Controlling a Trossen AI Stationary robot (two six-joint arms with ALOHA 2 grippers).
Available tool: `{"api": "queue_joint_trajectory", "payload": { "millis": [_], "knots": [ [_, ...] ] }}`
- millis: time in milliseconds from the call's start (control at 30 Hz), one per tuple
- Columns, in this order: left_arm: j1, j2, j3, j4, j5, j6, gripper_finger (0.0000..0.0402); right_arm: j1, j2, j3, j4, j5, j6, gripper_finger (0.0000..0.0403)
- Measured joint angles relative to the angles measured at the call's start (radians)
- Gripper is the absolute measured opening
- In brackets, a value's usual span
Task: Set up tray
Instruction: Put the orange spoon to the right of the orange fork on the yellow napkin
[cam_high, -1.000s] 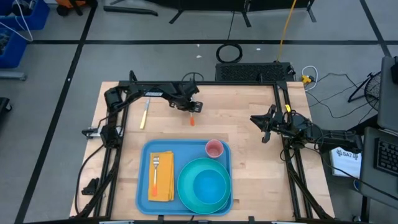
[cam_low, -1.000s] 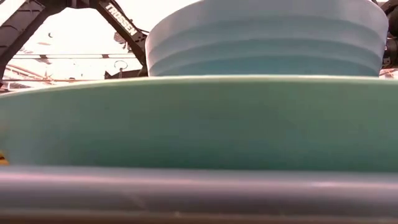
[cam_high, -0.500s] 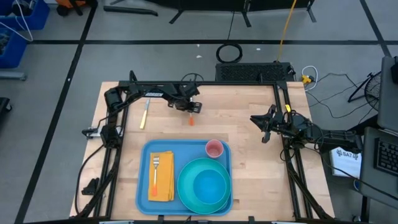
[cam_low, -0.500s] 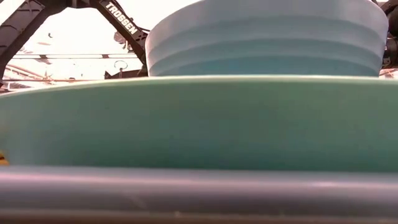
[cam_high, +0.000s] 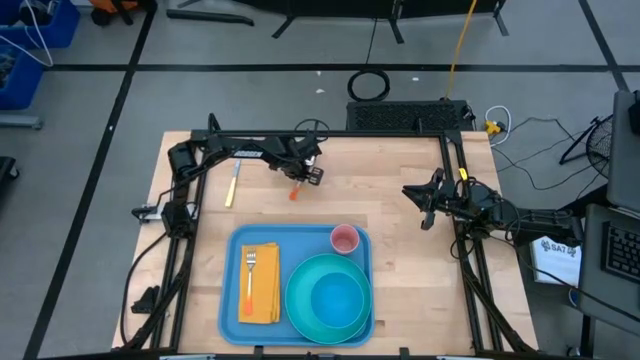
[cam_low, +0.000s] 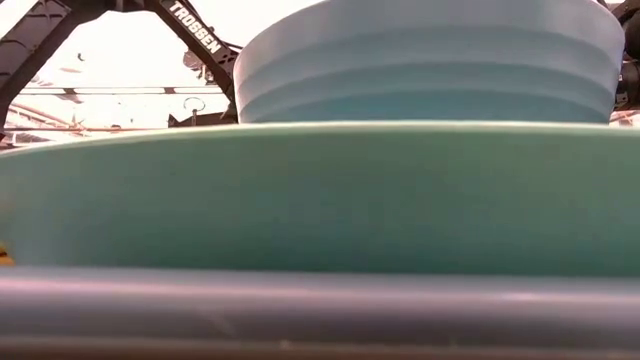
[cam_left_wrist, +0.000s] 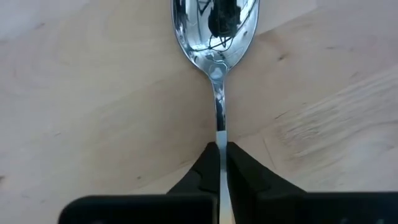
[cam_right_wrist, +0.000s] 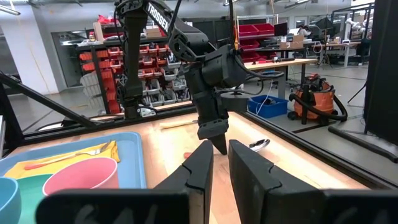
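The light-blue tray (cam_high: 228, 300) lies at the table's near middle. It carries a yellow napkin with a fork (cam_high: 250, 280), a teal plate (cam_high: 300, 310) with a bowl (cam_high: 337, 300), and a pink cup (cam_high: 344, 239). In the low view the tray's rim (cam_low: 320, 310), plate (cam_low: 320, 190) and bowl (cam_low: 430, 60) fill the picture. Beyond the tray, my left gripper (cam_high: 310, 174) is shut on a spoon (cam_left_wrist: 216, 37) with a metal bowl and an orange handle (cam_high: 294, 193). My right gripper (cam_high: 425, 208) waits at the table's right, fingers a little apart (cam_right_wrist: 221, 163), holding nothing. My left gripper pinches the spoon's handle at its pale front end, just behind the metal neck, between its two fingers. The fingers come from above, pointing down, and lie across the spoon. The spoon stays about level at the tabletop; whether it is lifted clear, I cannot tell.
A knife with a yellow handle (cam_high: 232, 183) lies on the bare wood at the far left, beside the left arm. Open tabletop stretches between the tray's far rim and the two grippers, and to the tray's right.
The spoon's orange handle has swung toward the table's left while its bowl end stayed under my left gripper, which has shifted slightly.
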Motion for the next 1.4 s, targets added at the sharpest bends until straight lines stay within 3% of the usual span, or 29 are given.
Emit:
{"api": "queue_joint_trajectory", "payload": {
  "millis": [200, 367, 500, 600, 767, 900, 1033, 1233, 1400],
  "knots": [
    [-0.023, -0.047, -0.009, 0.011, 0.02, 0.063, 0.0008, 0.0, 0.0, 0.0, 0.0, 0.0, 0.0, 0.0045],
    [-0.072, -0.172, -0.006, -0.003, 0.027, 0.098, 0.0008, 0.0, 0.0, 0.0, 0.0, 0.0, 0.0, 0.0045],
    [-0.158, -0.305, -0.006, -0.058, -0.004, 0.085, 0.0008, 0.0, 0.0, 0.0, 0.0, 0.0, 0.0, 0.0045],
    [-0.266, -0.408, -0.016, -0.111, -0.086, 0.004, 0.0008, 0.0, 0.0, 0.0, 0.0, 0.0, 0.0, 0.0045],
    [-0.516, -0.549, -0.123, -0.125, -0.258, -0.308, 0.0008, 0.0, 0.0, 0.0, 0.0, 0.0, 0.0, 0.0045],
    [-0.751, -0.605, -0.249, -0.112, -0.36, -0.698, 0.0008, 0.0, 0.0, 0.0, 0.0, 0.0, 0.0, 0.0045],
    [-0.954, -0.597, -0.371, 0.015, -0.413, -1.083, 0.0008, 0.0, 0.0, 0.0, 0.0, 0.0, 0.0, 0.0045],
    [-1.117, -0.516, -0.443, 0.103, -0.446, -1.41, 0.0008, 0.0, 0.0, 0.0, -0.001, 0.0, 0.0, 0.0045],
    [-1.197, -0.449, -0.443, 0.132, -0.442, -1.557, 0.0008, 0.0, 0.001, 0.0, 0.002, 0.0, 0.0, 0.0045]
  ]
}}
